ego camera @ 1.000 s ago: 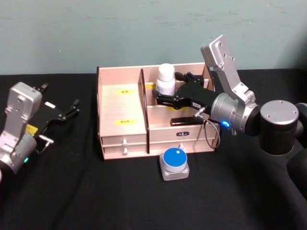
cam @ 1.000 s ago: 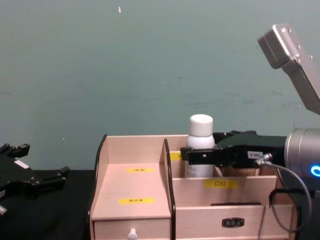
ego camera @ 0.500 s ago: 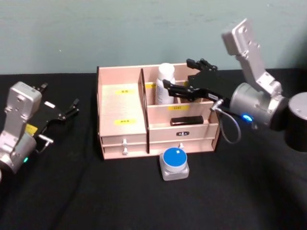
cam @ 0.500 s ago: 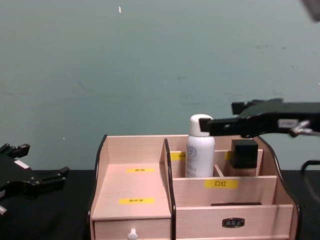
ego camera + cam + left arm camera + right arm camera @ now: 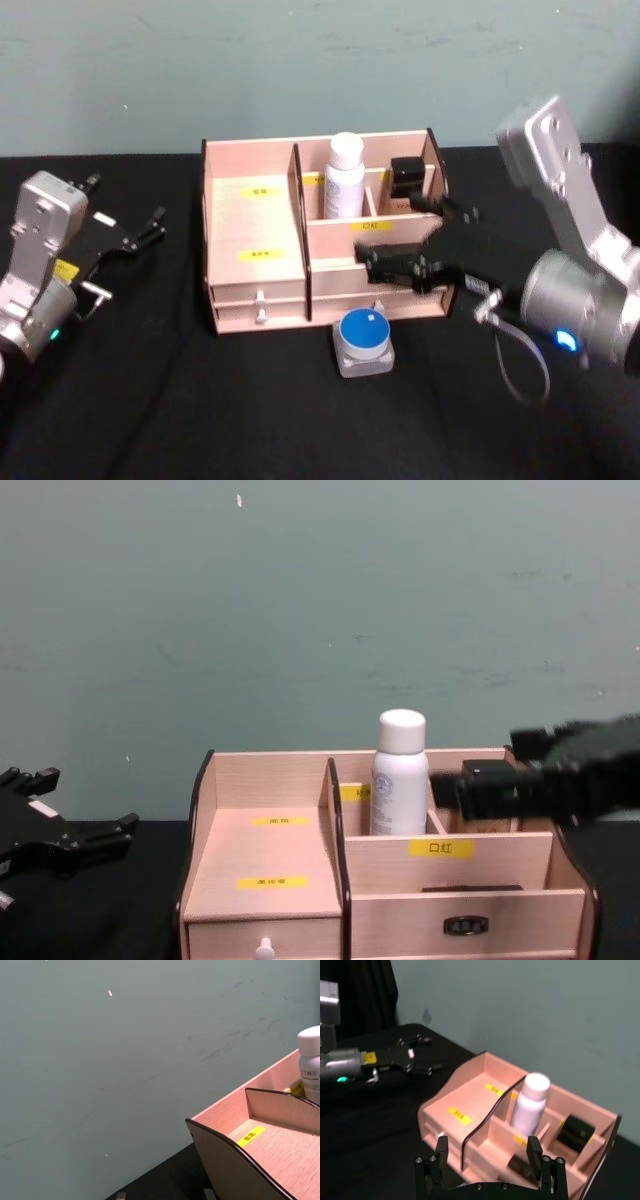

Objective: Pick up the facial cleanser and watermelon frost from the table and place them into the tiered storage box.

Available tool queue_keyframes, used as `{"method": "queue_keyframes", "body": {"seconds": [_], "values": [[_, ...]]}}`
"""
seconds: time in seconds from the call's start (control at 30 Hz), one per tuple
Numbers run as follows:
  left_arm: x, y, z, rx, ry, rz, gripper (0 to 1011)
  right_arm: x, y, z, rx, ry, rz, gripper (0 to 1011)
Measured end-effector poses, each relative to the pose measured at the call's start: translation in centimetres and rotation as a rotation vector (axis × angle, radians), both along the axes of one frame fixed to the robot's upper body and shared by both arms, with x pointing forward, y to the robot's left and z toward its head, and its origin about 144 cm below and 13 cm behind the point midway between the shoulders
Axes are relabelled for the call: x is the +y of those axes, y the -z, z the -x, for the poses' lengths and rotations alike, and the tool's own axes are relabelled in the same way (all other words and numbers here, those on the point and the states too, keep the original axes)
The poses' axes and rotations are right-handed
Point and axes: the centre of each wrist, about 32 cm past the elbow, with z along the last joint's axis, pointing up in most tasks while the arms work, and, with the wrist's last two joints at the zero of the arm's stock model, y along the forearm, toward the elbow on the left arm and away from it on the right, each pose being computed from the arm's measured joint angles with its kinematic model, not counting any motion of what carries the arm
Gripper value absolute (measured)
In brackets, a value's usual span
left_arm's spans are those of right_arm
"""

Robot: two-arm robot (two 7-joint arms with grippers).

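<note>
Tiered storage box (image 5: pixel 240 220) pale wood, labels (image 5: pixel 262 253) yellow; facial cleanser (image 5: pixel 343 180) white; watermelon frost (image 5: pixel 363 340) blue-topped grey.

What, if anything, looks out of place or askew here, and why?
Nothing is spilled, tilted or damaged. The white bottle stands upright in the tiered storage box. Only the blue-lidded jar sits outside it, on the table before the drawers, near the open right gripper. The left gripper idles at left.

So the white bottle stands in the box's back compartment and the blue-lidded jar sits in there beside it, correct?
No. The white bottle does stand in a back compartment of the tiered storage box, but the blue-lidded jar sits on the table in front of it; the head view shows it. The right tool hovers open near the box front; the left tool is parked far left.
</note>
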Motion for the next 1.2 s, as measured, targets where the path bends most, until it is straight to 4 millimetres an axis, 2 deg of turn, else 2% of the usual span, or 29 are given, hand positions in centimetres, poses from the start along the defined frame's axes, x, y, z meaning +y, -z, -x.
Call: {"method": "queue_keyframes", "body": {"seconds": [0.03, 0.23, 0.43, 0.73, 1.2], "values": [[0.0, 0.0, 0.0, 0.000, 0.000, 0.000, 1001, 0.2, 0.1, 0.9, 0.015, 0.005, 0.007, 1000], [0.0, 0.0, 0.0, 0.000, 0.000, 0.000, 1001, 0.5, 0.9, 3.5, 0.058, 0.025, 0.062, 1000], [0.0, 0.0, 0.0, 0.000, 0.000, 0.000, 1001, 0.7, 1.8, 5.0, 0.110, 0.049, 0.120, 1000], [0.0, 0.0, 0.0, 0.000, 0.000, 0.000, 1001, 1.0, 3.2, 5.5, 0.177, 0.082, 0.168, 1000], [0.0, 0.0, 0.0, 0.000, 0.000, 0.000, 1001, 1.8, 5.1, 4.5, 0.240, 0.082, 0.168, 1000]]}}
